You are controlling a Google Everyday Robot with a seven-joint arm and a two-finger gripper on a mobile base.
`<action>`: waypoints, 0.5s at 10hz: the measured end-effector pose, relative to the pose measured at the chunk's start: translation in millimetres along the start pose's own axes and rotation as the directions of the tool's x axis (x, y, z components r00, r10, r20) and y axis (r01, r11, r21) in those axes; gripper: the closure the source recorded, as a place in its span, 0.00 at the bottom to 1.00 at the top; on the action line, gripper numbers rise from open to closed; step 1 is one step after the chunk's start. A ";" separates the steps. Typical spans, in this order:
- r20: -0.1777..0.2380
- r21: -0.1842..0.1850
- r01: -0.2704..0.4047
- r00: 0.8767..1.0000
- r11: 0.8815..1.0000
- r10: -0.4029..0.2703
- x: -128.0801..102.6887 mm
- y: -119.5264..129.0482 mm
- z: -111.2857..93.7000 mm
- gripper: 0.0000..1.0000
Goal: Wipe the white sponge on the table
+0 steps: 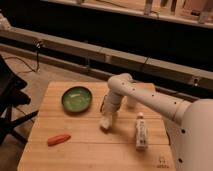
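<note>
One white arm (150,100) reaches down at frame center; its gripper (107,116) clamps the white sponge (105,123) against the table (90,150), between a green bowl (76,99) and a white bottle (141,131).

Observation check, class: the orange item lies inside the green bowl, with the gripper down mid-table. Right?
No. The camera view shows the orange item on the table, apart from the green bowl; the gripper is down mid-table.

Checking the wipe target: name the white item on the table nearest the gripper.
The white sponge, right at the gripper; the longer white bottle lies apart.
</note>
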 end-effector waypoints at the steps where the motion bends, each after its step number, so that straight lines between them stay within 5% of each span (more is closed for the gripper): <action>1: 0.000 0.003 -0.003 1.000 1.000 0.003 2.2 1.4 -1.3 0.94; 5: -0.005 0.002 -0.016 1.000 1.000 0.016 6.2 16.2 -3.1 0.94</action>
